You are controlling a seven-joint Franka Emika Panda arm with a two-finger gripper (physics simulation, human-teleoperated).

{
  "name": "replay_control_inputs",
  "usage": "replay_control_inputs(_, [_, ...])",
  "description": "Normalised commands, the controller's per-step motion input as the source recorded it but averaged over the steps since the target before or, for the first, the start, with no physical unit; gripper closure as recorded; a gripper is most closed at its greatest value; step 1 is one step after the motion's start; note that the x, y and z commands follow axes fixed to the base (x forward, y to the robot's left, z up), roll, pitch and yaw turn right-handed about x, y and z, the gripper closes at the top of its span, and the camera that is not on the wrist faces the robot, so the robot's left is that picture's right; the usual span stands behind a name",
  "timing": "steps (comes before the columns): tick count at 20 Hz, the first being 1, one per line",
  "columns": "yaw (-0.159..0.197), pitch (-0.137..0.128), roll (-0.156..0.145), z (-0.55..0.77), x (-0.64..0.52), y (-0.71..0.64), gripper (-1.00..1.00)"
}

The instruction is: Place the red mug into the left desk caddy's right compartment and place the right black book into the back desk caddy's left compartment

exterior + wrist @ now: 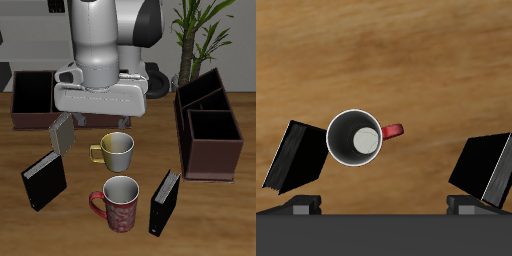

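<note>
The red mug [119, 203] stands upright near the table's front edge; the wrist view shows it from above [356, 137], white inside. The right black book [44, 180] stands tilted beside it, also in the wrist view [484, 170]. The left desk caddy [208, 130] stands end-on at the table's side. The back desk caddy [30, 97] stands at the back, partly hidden by the arm. My gripper [102, 115] hangs high above the mugs, open and empty; its fingertips [301, 207] show wide apart.
A white and yellow mug [115, 151] stands behind the red mug. A second black book [165, 202] stands on the red mug's other side, also in the wrist view [296, 158]. A small grey book [62, 131] leans near the back caddy. A potted plant [200, 30] stands behind the left caddy.
</note>
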Motion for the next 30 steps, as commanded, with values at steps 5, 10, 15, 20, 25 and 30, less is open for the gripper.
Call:
replay_control_inputs(5, [-0.088,-0.020,-0.029,-0.31,0.25,-0.21,-1.00])
replay_control_inputs(10, [-0.017,-0.027,-0.008,-0.29,0.08,-0.08,-1.00])
replay_control_inputs(15, [-0.002,-0.071,-0.020,-0.32,-0.04,0.09,-1.00])
replay_control_inputs(20, [-0.089,-0.050,-0.040,-0.20,0.01,0.01,-1.00])
replay_control_inputs(25, [-0.052,0.006,-0.015,-0.33,0.07,0.03,-1.00])
replay_control_inputs(30, [-0.014,0.022,0.021,-0.24,0.01,0.14,-1.00])
